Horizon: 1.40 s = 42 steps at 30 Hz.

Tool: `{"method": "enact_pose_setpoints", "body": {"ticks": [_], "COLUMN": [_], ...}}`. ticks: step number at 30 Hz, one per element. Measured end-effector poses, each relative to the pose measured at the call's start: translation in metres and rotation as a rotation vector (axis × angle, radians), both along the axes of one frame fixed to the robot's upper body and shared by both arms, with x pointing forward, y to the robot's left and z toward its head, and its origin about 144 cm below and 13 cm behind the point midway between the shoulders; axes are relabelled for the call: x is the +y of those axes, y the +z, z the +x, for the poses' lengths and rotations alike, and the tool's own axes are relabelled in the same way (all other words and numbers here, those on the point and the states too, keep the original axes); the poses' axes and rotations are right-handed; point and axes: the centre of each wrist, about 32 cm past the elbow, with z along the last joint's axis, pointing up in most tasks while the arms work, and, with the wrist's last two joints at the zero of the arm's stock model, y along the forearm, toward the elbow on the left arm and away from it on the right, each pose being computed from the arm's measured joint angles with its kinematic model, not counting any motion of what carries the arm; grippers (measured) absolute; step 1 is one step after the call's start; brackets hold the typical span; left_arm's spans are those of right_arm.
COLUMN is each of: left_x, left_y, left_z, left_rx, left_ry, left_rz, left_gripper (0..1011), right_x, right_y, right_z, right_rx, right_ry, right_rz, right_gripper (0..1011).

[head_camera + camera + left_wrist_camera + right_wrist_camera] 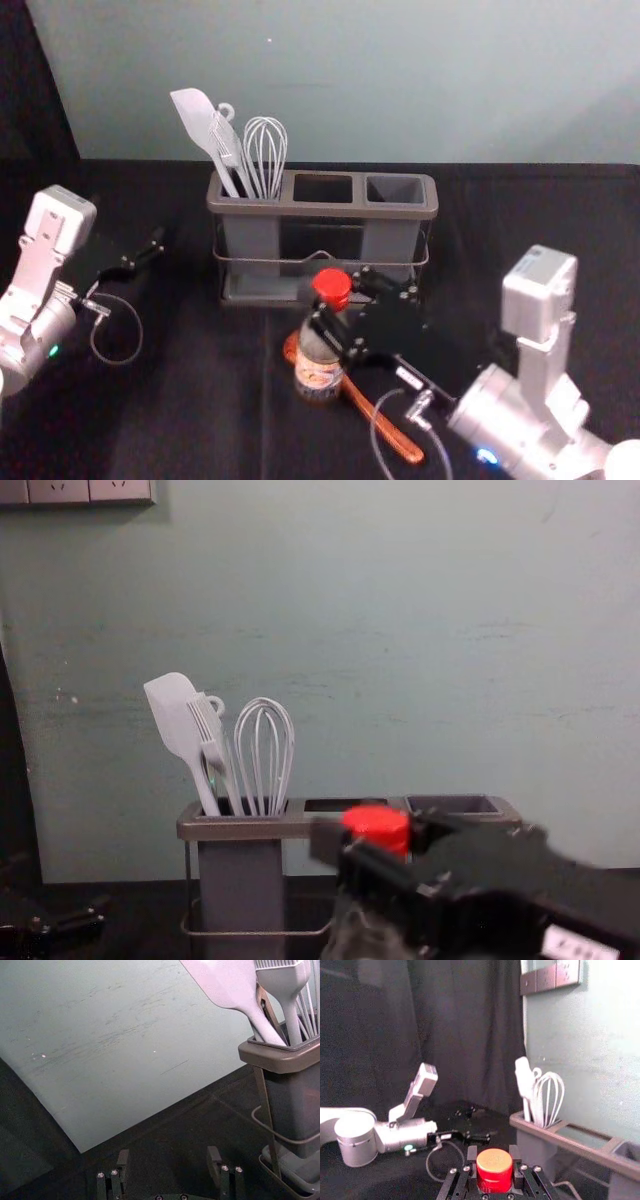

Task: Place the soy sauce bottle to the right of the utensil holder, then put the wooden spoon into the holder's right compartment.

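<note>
Bottle [318, 374] pinched in the right hand [337, 294] in front of the holder [320, 209], spread left hand [146, 254] to its left.

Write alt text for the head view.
The right gripper holds a red-capped soy sauce bottle in front of a utensil holder, whose left compartment contains a spatula, brush and whisk. A wooden spoon lies on the black table, partly hidden by the bottle; the left gripper is at left.

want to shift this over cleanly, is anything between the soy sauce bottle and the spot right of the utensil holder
The wooden spoon does, at table level: it passes behind the bottle, handle slanting to the near right, so a low slide might catch it. The front right corner of the holder looks close to the path.
</note>
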Motion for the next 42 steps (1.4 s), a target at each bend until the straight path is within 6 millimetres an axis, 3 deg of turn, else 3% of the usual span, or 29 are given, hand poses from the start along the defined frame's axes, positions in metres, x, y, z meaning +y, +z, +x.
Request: {"method": "enact_pose_setpoints", "body": {"ticks": [12, 24, 34, 42], "left_x": [0.000, 0.000, 0.000, 0.000], "left_y": [0.000, 0.000, 0.000, 0.000], "left_z": [0.000, 0.000, 0.000, 0.000], "left_rx": [0.000, 0.000, 0.000, 0.000], "left_ry": [0.000, 0.000, 0.000, 0.000], "left_rz": [0.000, 0.000, 0.000, 0.000], "left_gripper": [1000, 1000, 1000, 1000], "right_x": [-0.042, -0.087, -0.102, -0.102], "right_y": [0.021, 0.021, 0.006, -0.002], "right_z": [0.005, 0.021, 0.042, 0.064], "right_rx": [-0.042, -0.021, -0.045, -0.056], "right_ry": [-0.094, -0.245, -0.314, -0.323], "right_rz": [-0.022, -0.070, -0.087, -0.083], "right_gripper": [377, 377, 377, 378]}}
